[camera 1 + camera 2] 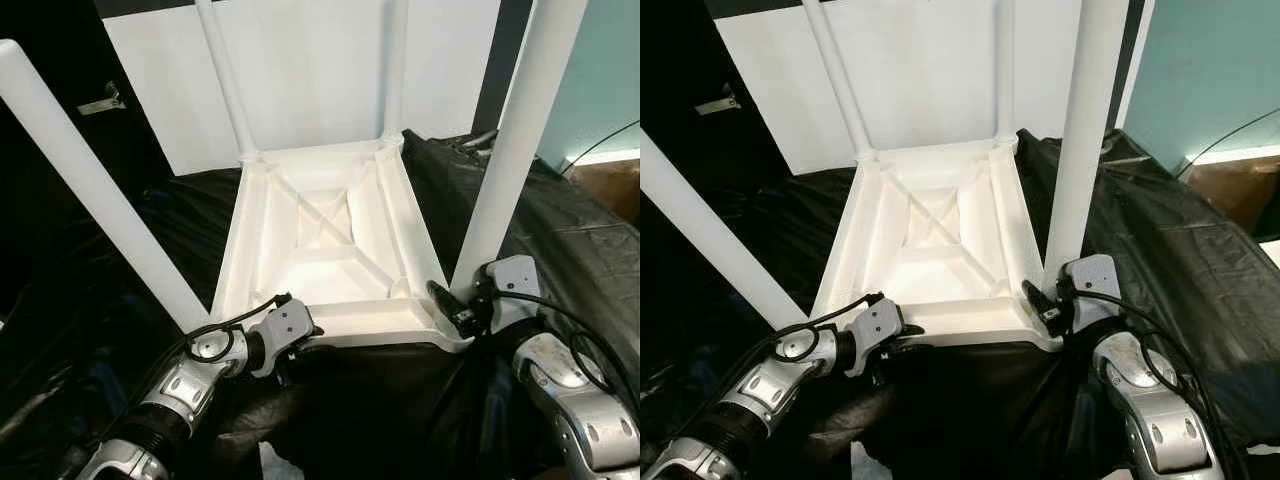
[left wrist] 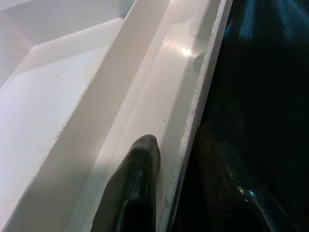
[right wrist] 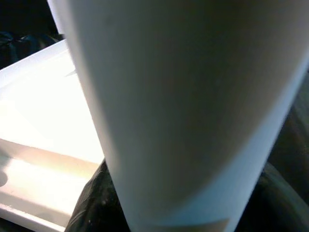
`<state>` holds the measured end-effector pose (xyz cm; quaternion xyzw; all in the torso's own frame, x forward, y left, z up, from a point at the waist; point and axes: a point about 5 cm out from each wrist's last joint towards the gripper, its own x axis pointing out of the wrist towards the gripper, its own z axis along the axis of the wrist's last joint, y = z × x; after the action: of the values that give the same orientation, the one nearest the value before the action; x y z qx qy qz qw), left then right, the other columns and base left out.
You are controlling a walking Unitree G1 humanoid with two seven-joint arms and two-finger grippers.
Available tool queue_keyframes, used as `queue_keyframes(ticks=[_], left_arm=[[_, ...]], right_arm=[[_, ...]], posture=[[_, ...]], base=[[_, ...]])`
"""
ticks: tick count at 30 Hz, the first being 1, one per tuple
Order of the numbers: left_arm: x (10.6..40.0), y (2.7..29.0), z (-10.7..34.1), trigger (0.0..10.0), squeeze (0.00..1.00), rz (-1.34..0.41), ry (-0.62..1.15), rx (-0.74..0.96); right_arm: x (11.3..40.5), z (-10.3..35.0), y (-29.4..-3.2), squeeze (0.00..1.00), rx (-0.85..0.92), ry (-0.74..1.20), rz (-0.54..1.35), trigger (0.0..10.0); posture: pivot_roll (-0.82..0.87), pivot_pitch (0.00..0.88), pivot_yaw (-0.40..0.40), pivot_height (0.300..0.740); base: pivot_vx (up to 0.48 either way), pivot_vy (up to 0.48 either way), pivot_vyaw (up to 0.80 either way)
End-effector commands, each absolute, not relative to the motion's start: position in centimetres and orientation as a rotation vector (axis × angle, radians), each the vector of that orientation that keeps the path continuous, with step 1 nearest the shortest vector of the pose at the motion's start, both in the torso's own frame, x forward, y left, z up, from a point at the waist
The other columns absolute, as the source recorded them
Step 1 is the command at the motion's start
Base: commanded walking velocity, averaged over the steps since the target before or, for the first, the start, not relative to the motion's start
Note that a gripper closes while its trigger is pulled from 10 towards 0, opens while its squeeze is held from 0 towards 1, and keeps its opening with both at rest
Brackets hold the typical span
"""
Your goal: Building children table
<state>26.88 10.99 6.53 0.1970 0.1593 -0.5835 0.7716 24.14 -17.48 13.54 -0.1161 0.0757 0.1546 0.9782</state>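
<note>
The white table (image 1: 930, 240) lies upside down on black sheeting (image 1: 1160, 250), legs pointing up. The left gripper (image 1: 902, 340) sits at the table's near rim, its fingers either side of the edge. The right gripper (image 1: 1038, 300) meets the near right corner; the near right leg (image 1: 1080, 140) rises directly beside its fingers. The near left leg (image 1: 710, 235) slants outward, away from the left gripper.

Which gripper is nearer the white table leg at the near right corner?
Right. The right gripper is at the base of that white table leg, fingers either side. The left gripper grips the upturned white plastic table's near rim, farther away.
</note>
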Motion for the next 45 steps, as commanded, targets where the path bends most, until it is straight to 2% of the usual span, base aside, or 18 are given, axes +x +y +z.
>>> queue_keyframes(ticks=[1,11,12,13,18,21,22,23,24,31,32,33,34,45], left_arm=[[24.3,10.8,3.2,0.0,0.00,-1.358,0.528,0.389],[24.5,10.5,3.5,0.0,0.00,-1.328,0.510,0.373],[24.7,10.5,3.7,3.6,0.00,-1.308,0.499,0.358],[25.1,10.2,4.2,10.0,0.00,-1.267,0.469,0.325],[26.2,9.6,5.2,10.0,0.00,-1.132,0.372,0.277],[26.4,9.6,5.3,10.0,0.00,-1.116,0.358,0.269],[26.4,9.5,5.4,10.0,0.17,-1.114,0.347,0.261],[26.4,9.5,5.4,10.0,0.17,-1.114,0.347,0.261],[26.4,9.5,5.4,10.0,1.00,-1.122,0.343,0.257],[26.5,9.4,5.8,10.0,1.00,-1.127,0.293,0.270],[26.5,9.3,6.0,10.0,0.67,-1.117,0.279,0.268],[26.6,9.3,6.0,10.0,0.26,-1.109,0.273,0.264],[26.5,9.2,6.1,10.0,0.00,-1.108,0.270,0.262],[25.6,9.2,5.6,10.0,0.00,-1.176,0.282,0.316]], right_arm=[[22.7,7.9,-18.1,0.00,-0.244,0.471,0.274,10.0],[22.9,7.9,-18.0,0.00,-0.222,0.466,0.254,10.0],[22.8,7.9,-18.0,0.00,-0.212,0.465,0.243,10.0],[22.7,7.7,-18.0,0.00,-0.193,0.471,0.221,10.0],[22.5,7.0,-17.7,0.00,-0.164,0.489,0.192,10.0],[22.5,7.0,-17.6,0.00,-0.163,0.490,0.196,10.0],[22.5,7.0,-17.4,0.00,-0.164,0.489,0.202,10.0],[22.5,7.0,-17.4,0.00,-0.164,0.489,0.202,10.0],[22.6,7.0,-17.4,0.00,-0.166,0.487,0.206,10.0],[23.0,7.3,-17.6,0.00,-0.176,0.481,0.207,10.0],[23.0,7.4,-17.7,0.00,-0.178,0.480,0.205,10.0],[23.0,7.4,-17.7,0.00,-0.179,0.479,0.203,10.0],[23.0,7.4,-17.7,0.00,-0.179,0.479,0.203,10.0],[22.9,7.4,-17.4,0.00,-0.182,0.478,0.205,10.0]], posture=[[-0.15,0.038,0.076,0.740],[-0.15,0.041,0.082,0.740],[-0.15,0.043,0.084,0.740],[-0.15,0.047,0.084,0.740],[-0.15,0.049,0.079,0.740],[-0.15,0.048,0.079,0.740],[-0.14,0.048,0.077,0.740],[-0.14,0.048,0.077,0.740],[-0.14,0.047,0.075,0.740],[-0.14,0.048,0.075,0.740],[-0.14,0.049,0.074,0.740],[-0.14,0.049,0.074,0.740],[-0.14,0.049,0.075,0.740],[-0.14,0.050,0.077,0.740]], base=[[0.000,0.000,0.00],[0.000,0.000,0.00],[0.000,0.000,0.00],[0.000,0.000,0.00],[0.000,0.000,0.00],[0.000,0.000,0.00],[0.000,0.000,0.00],[0.000,0.000,0.00],[0.000,0.000,0.00],[0.000,0.000,0.00],[0.000,0.000,0.00],[0.000,0.000,0.00],[0.000,0.000,0.00],[0.000,0.000,0.00]])
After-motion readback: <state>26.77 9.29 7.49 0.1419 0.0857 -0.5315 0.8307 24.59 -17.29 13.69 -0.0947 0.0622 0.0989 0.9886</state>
